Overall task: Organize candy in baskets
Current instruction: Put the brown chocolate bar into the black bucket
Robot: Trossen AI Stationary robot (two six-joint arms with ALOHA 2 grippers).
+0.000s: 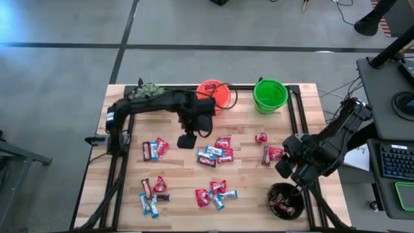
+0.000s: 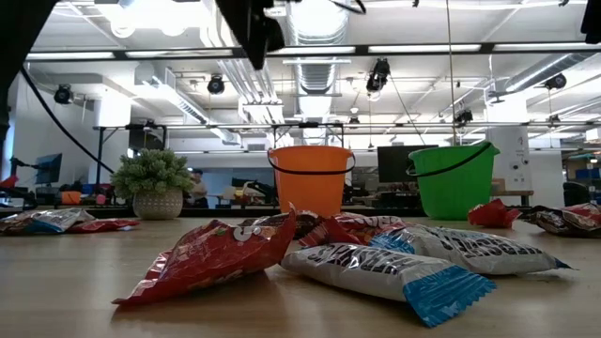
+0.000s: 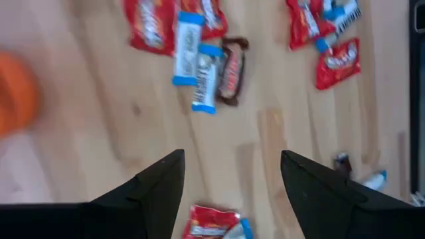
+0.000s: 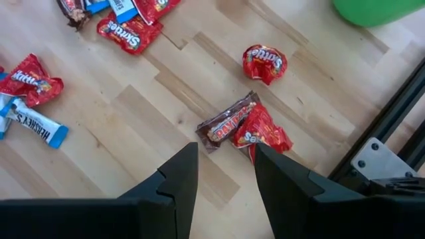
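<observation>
Wrapped candy lies in loose clusters on the wooden table (image 1: 246, 175): red, blue-and-white and brown pieces (image 1: 217, 154), (image 1: 154, 149), (image 1: 215, 194), (image 1: 152, 194). The orange pail (image 1: 213, 94) and green pail (image 1: 270, 95) stand at the far edge. The black bowl (image 1: 286, 200) at the near right has some candy in it. My left gripper (image 1: 187, 139) hangs open over the table between two clusters, pointing down, with a red candy (image 3: 212, 226) below it. My right gripper (image 1: 283, 167) hangs open above the table by a brown bar (image 4: 224, 123) and a red packet (image 4: 264, 133).
A fuzzy green plant in a pot (image 1: 145, 90) stands at the far left, beside the left arm. Black frame rails (image 1: 299, 123) run along the table's sides. One red candy (image 1: 261, 137) lies alone below the green pail. Bare wood shows around the clusters.
</observation>
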